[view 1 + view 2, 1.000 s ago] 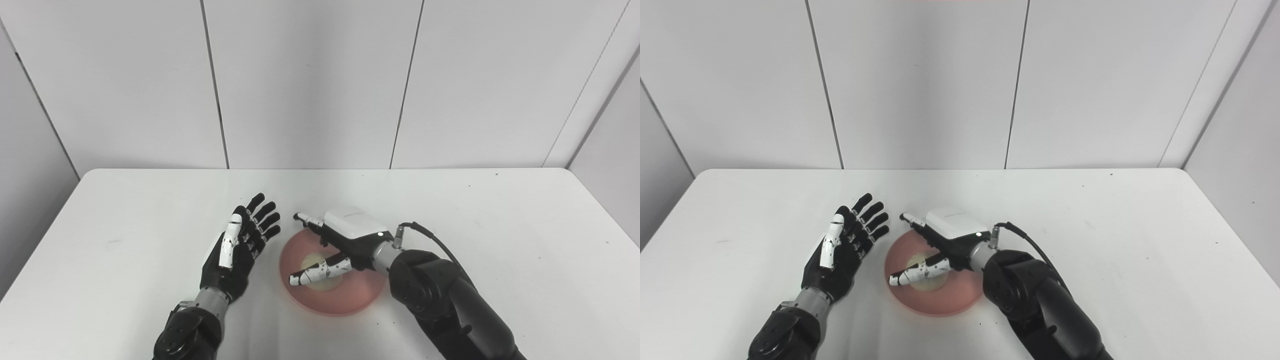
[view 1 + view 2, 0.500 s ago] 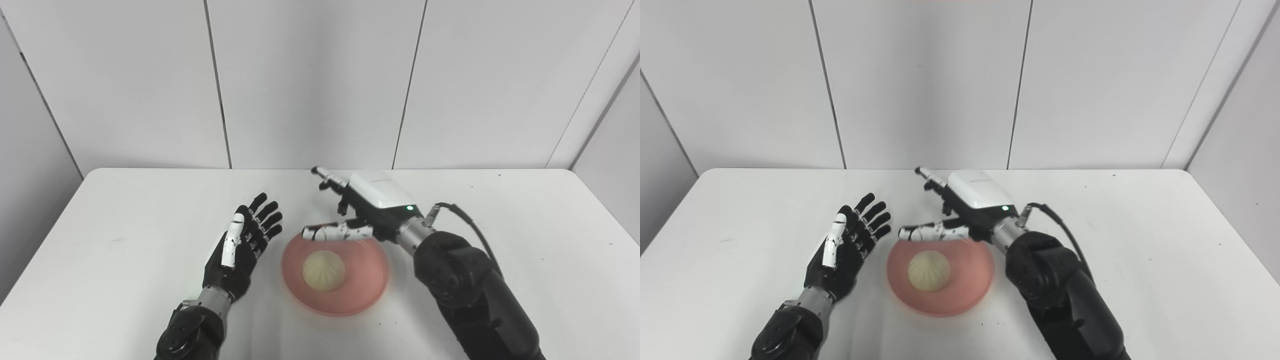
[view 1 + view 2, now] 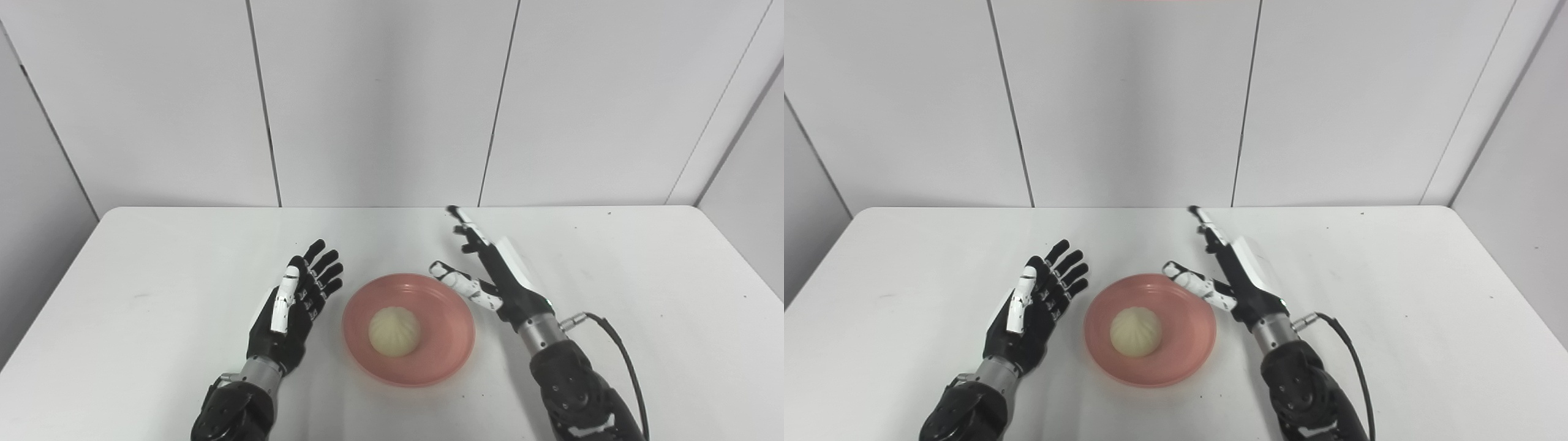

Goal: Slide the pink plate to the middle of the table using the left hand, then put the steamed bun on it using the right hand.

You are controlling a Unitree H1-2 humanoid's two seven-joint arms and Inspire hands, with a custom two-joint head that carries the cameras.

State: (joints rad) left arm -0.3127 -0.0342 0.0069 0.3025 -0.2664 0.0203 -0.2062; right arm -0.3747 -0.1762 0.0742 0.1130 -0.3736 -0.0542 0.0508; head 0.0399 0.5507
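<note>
On the white table (image 3: 153, 257) I see the pink plate (image 3: 450, 349) sitting near the middle, toward my near edge, with the steamed bun (image 3: 394, 331) resting on it slightly left of its centre. My left hand (image 3: 294, 305) is just beside the plate's left rim, not touching it, palm turned toward the plate, fingers straight and spread, holding nothing. My right hand (image 3: 496, 275) is on the other side, just off the plate's right rim, also empty, with its fingers stretched away toward the far wall and its thumb (image 3: 459, 285) angled out over the rim. Neither hand touches the bun. Behind the table I see plain grey wall panels (image 3: 380, 98).
</note>
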